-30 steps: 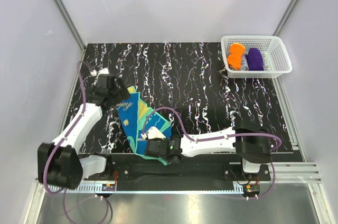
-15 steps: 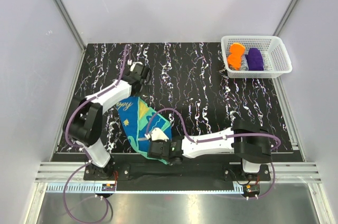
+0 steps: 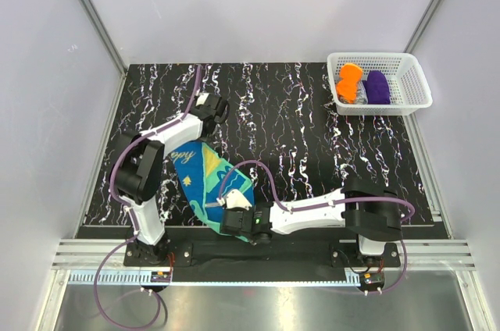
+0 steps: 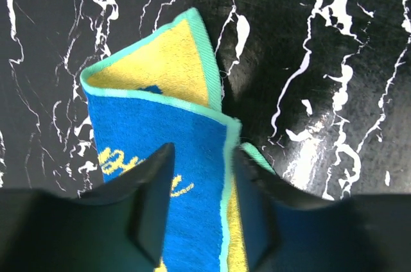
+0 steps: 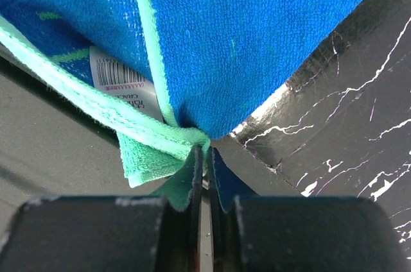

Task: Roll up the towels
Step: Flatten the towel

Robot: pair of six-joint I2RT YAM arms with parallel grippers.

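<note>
My right pincer (image 5: pixel 204 151) pinches the towel (image 5: pixel 257 34) by its corner. My left pincer (image 4: pixel 200 169) straddles the far edge; I cannot tell if it grips, so the cloth may slip out.

The teal-blue-yellow towel (image 3: pixel 205 179) lay folded at near left; the orange towel (image 3: pixel 348 81) sat bundled in the far-right basket (image 3: pixel 418 85).

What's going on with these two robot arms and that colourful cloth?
Two arms are handling a blue, teal and yellow towel on the black table. The right gripper is pinched shut on its near corner. The left gripper straddles the far folded edge; whether it has clamped is unclear. An orange cloth and a purple cloth sit bundled in the white basket.
</note>
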